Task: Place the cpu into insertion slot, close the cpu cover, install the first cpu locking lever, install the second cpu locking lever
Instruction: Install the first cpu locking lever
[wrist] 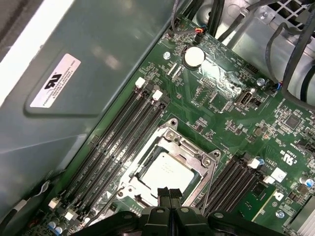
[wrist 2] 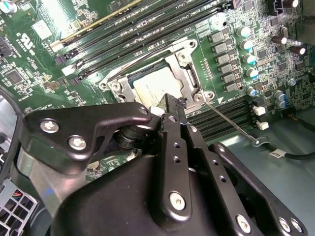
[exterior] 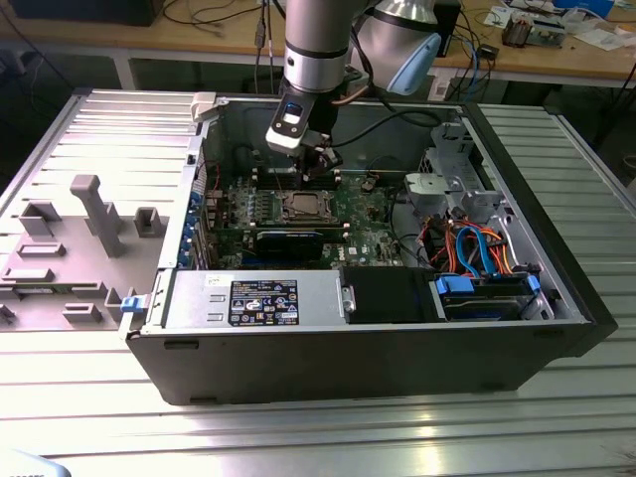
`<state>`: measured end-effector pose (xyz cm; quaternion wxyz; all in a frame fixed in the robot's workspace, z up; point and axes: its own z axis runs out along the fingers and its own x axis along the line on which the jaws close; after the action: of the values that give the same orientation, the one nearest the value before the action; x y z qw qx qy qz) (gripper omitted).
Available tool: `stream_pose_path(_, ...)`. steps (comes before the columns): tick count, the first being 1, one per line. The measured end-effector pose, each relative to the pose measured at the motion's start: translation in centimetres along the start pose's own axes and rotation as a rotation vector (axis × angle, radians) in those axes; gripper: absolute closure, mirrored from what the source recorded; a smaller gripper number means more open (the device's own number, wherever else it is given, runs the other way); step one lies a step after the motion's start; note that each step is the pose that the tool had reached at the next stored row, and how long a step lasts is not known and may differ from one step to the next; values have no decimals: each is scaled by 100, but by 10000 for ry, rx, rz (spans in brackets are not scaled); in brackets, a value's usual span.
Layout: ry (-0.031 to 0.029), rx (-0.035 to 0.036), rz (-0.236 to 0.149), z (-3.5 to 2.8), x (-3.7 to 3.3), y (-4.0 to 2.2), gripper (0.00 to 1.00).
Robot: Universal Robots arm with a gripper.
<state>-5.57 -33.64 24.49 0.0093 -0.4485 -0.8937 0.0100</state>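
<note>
The cpu (wrist: 165,172) lies flat in the insertion slot (wrist: 127,188) on the green board, its silver-grey top showing. The silvery cpu cover (wrist: 189,152) lies down around it, framing the chip. My gripper (wrist: 170,192) is shut with nothing between its fingertips and hovers just above one edge of the socket. In the second wrist view the gripper (wrist 2: 173,104) sits over the cpu (wrist 2: 150,88) and cover (wrist 2: 189,73). A thin locking lever (wrist 2: 231,125) sticks out from the socket's corner across the memory slots. In the exterior view the gripper (exterior: 316,164) hangs over the socket (exterior: 301,206).
Black memory slots (wrist: 123,132) flank the socket on both sides. The open computer case (exterior: 348,348) walls in the board. A drive cage (exterior: 452,179) with coloured cables (exterior: 477,248) stands on the exterior view's right. Grey fixtures (exterior: 94,214) stand on the table on its left.
</note>
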Motion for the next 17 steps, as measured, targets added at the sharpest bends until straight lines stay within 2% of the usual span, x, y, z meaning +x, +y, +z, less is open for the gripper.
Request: stream_pose_path(17, -14, 4, -539, 0, 0, 0, 89)
